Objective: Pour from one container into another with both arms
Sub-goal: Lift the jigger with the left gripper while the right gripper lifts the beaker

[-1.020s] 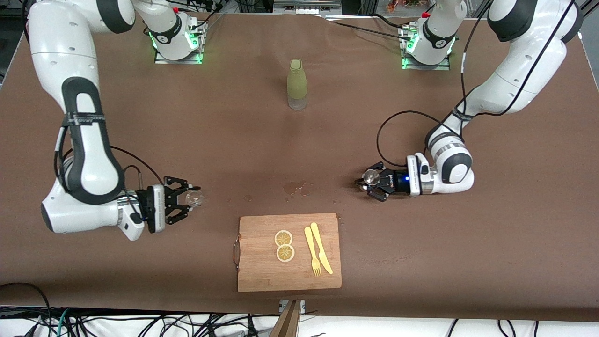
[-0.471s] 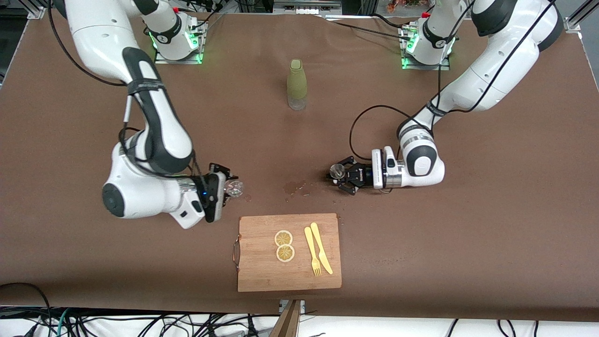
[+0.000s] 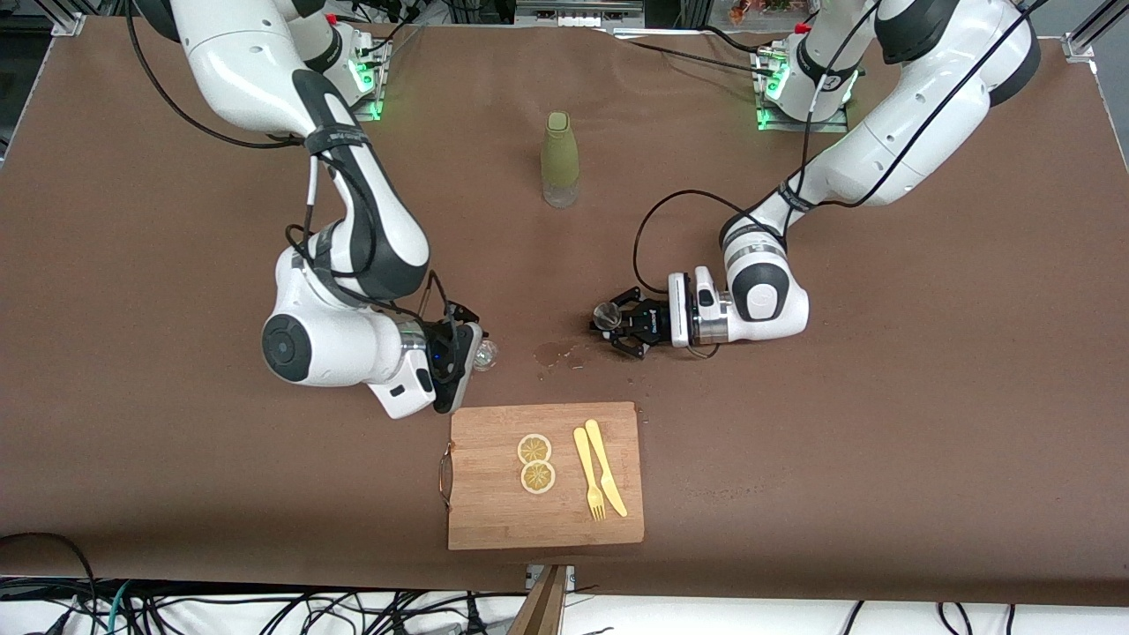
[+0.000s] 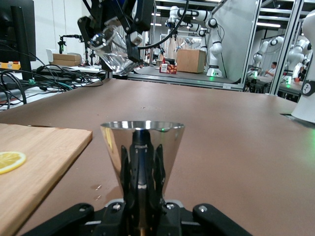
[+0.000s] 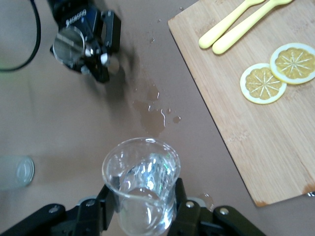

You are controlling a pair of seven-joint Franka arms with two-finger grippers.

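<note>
My right gripper (image 3: 474,354) is shut on a clear glass beaker (image 3: 484,354), held well above the table beside the wet patch (image 3: 557,354). In the right wrist view the beaker (image 5: 141,181) sits between the fingers, mouth facing the camera. My left gripper (image 3: 617,324) is shut on a shiny metal cup (image 3: 606,314), just over the table at the patch's other edge. The left wrist view shows that cup (image 4: 142,146) upright and cone-shaped, with the tilted beaker (image 4: 112,46) higher up ahead. The two vessels face each other across the patch, apart.
A wooden cutting board (image 3: 494,511) lies nearer the front camera, carrying two lemon slices (image 3: 535,463) and a yellow fork and knife (image 3: 598,470). A green bottle (image 3: 559,159) stands farther back, midway between the arm bases.
Both arms have swung inward toward the table's middle, bringing the beaker and the metal cup close on either side of the wet patch. The beaker now shows tilted.
</note>
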